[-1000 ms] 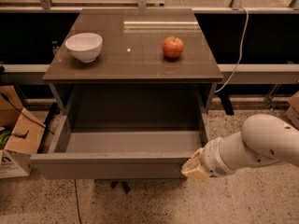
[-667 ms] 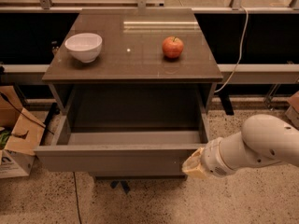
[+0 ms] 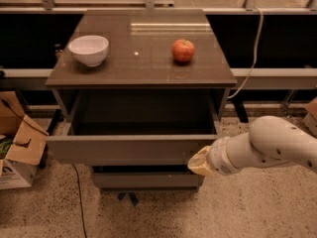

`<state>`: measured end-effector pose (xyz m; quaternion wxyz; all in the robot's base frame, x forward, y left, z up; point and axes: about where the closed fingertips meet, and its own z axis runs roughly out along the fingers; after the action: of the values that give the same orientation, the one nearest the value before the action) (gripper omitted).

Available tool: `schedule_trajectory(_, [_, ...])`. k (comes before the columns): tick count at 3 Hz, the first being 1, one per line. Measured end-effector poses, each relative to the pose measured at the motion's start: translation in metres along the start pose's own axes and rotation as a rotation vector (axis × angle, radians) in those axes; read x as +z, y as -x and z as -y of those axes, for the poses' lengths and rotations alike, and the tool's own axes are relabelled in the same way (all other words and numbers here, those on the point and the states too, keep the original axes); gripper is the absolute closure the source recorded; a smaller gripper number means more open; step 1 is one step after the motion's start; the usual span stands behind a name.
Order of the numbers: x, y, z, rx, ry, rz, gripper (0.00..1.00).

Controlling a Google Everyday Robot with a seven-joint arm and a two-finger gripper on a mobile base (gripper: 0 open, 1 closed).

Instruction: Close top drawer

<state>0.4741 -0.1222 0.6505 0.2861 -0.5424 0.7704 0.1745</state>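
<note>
The top drawer [image 3: 129, 149] of the grey-brown cabinet stands partly open, its flat front well forward of the cabinet top and its dark inside showing behind it. My gripper [image 3: 200, 163], a tan tip on the white arm coming in from the right, sits against the lower right end of the drawer front. The lower drawer fronts [image 3: 146, 179] show just beneath it.
A white bowl [image 3: 89, 49] and a red apple [image 3: 183, 50] sit on the cabinet top [image 3: 143, 71]. Cardboard boxes [image 3: 17, 148] stand on the floor to the left. A cable [image 3: 252, 58] hangs at the right rear. Speckled floor lies in front.
The drawer front has moved back toward the cabinet, so less of its inside shows. My gripper has moved forward with it.
</note>
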Motion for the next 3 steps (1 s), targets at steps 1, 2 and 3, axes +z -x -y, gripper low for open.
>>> schedule_trajectory(1, [0.015,0.015,0.042,-0.024,-0.029,0.053,1.00])
schedule_trajectory(2, [0.028,0.034,0.088,-0.058,-0.062,0.103,1.00])
schedule_trajectory(3, [0.028,0.034,0.087,-0.058,-0.062,0.103,0.83])
